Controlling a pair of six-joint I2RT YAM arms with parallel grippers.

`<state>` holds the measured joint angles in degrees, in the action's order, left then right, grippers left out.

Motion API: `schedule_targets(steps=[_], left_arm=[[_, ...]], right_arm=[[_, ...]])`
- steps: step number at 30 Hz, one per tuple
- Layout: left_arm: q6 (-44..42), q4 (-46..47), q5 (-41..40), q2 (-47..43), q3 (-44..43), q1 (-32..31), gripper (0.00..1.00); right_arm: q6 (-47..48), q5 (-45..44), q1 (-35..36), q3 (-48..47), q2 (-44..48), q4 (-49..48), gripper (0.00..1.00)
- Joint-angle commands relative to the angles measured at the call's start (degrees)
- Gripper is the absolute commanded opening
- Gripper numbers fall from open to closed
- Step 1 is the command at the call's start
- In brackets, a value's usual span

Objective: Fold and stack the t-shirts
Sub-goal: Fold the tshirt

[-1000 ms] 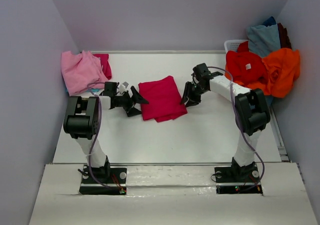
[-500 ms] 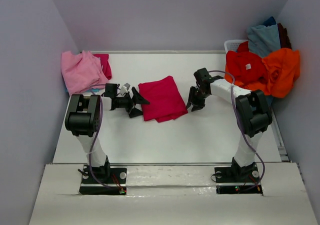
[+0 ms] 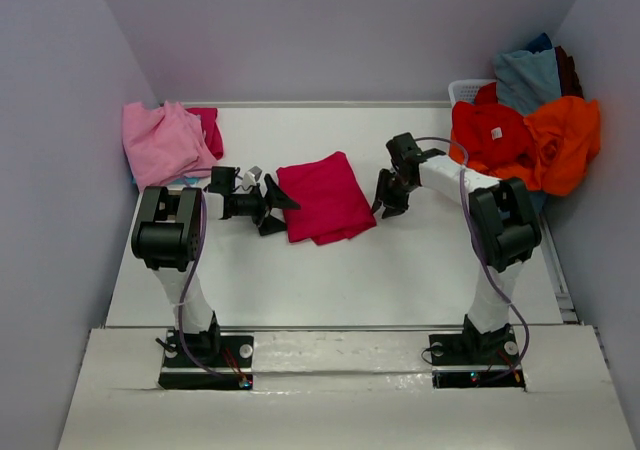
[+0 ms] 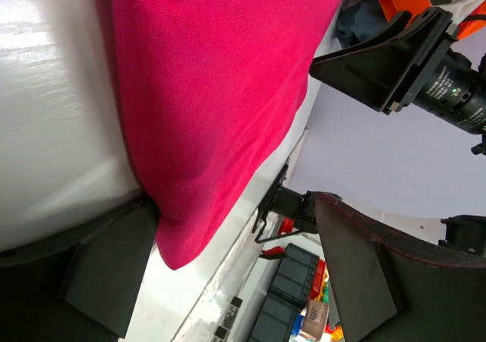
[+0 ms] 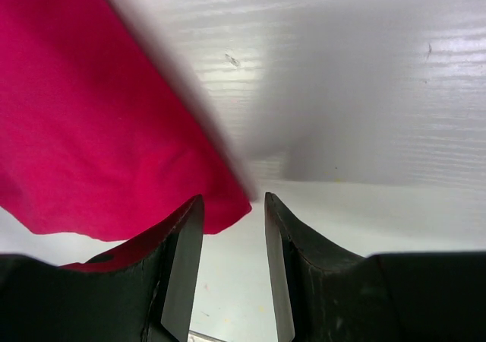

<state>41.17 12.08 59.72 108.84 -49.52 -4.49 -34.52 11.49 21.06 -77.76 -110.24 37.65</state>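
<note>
Seeing crimson-magenta folded cotton t-shirt (image 3: 322, 198) lying flat, right of the light pink cotton t-shirt pile (image 3: 160, 142), long axis roughly near-to-far. Left gripper (image 3: 277, 212), between pile and shirt, gapes wide, empty, at its edge; nearer, I'd judge. Right gripper (image 3: 386, 208) beyond the shirt, half-open, holding nothing.

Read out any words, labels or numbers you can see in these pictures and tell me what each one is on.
No text can be read anywhere in these views.
White print on the right arm's black housing, left wrist view: too small and blurred to read.
White tag on the red t-shirt, top view: too small to read.
</note>
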Motion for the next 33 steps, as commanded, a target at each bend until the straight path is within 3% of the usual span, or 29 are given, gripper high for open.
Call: schedule_targets(steps=[1,9,20,33], left_arm=[[-4.16,-5.83,-6.81,2.61,0.82,-0.17,0.99],[-4.08,-6.27,-6.81,2.78,0.65,-0.17,0.99],[-4.25,-6.89,-7.16,3.4,-0.14,-0.17,0.99],[-5.48,-8.21,-6.64,4.98,-1.28,-0.17,0.99]], right_arm=[[0.86,-0.76,0.21,-4.15,-0.15,-1.26,0.44],[1.39,1.43,0.21,-8.81,-2.53,-0.12,0.44],[1.12,7.4,0.73,-10.22,-7.62,-1.7,0.43],[1.65,8.38,1.26,-9.87,-8.68,-1.44,0.43]])
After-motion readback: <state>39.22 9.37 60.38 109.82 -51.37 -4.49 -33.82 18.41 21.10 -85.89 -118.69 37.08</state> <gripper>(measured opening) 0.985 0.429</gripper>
